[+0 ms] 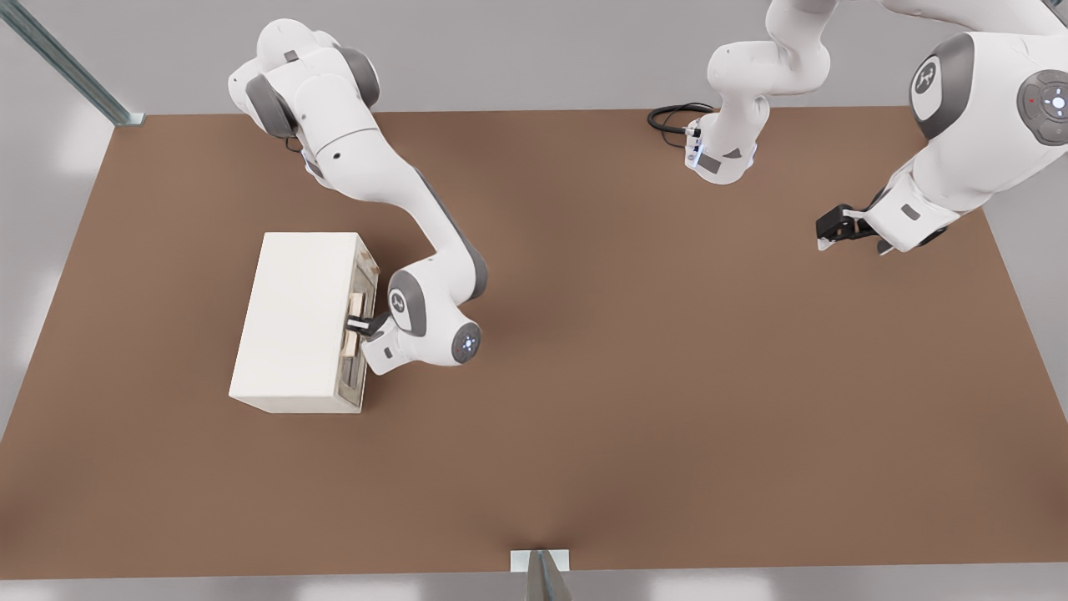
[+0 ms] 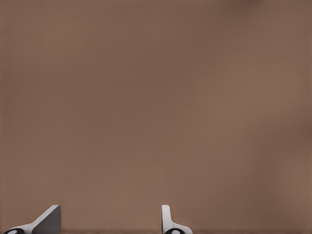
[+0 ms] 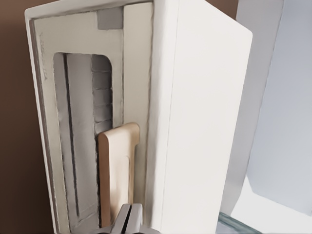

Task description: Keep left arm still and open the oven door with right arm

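Oven [image 1: 296, 321] sits on the brown desk [image 1: 667, 376] in the left-centre of the front view, a cream box with its front face turned toward the frame's right. The oven door [image 1: 359, 325] lies flush against the body, with no gap visible along its edges in either view, so I judge it fully closed.

Right arm [image 1: 400, 225] reaches down from the upper left of the front view. Its gripper [image 1: 359, 325] is at the door face, at the pale beige bar handle [image 3: 117, 175].

Right wrist view: handle fills the lower middle of the frame, beside the grey glass window [image 3: 83, 131]. The 2 fingers [image 3: 127, 219] show at the bottom edge pressed nearly together, with only a thin dark seam between them, just at the near end of the handle. Whether they actually pinch the bar or merely touch it, I cannot tell.

Step in hand, as I judge it: securing the handle; the pull is not yet begun.

Next move calls for:
1. A confirmed hold on the bar.
2. A pull away from the oven face, following the door's arc about its hinge, not a straight line.
3. Gentle force, as the box may slide on the desk.
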Available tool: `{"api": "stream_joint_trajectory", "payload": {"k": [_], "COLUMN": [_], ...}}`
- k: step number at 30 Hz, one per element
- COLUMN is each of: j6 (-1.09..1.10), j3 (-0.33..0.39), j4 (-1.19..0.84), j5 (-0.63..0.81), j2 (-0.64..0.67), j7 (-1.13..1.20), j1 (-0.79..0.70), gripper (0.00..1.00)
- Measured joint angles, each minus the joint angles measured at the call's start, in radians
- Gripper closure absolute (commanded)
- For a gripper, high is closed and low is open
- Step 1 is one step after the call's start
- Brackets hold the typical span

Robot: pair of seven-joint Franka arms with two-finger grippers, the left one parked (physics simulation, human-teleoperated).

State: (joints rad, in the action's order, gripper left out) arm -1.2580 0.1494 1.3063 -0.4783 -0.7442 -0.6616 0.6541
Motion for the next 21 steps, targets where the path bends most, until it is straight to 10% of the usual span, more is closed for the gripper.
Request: {"api": "stream_joint_trajectory", "payload": {"k": [17,18,21], "j6": [-0.022,-0.028,-0.062], "j3": [-0.057,-0.058,-0.052], "j4": [-0.134,-0.104,0.023], "j5": [0.225,0.309,0.492], "j2": [0.077,0.159,0.41], "j7": [-0.12,-0.101,0.001], "j1": [-0.071,-0.168,-0.432], "gripper": [0.79,0.0,0.0]}}
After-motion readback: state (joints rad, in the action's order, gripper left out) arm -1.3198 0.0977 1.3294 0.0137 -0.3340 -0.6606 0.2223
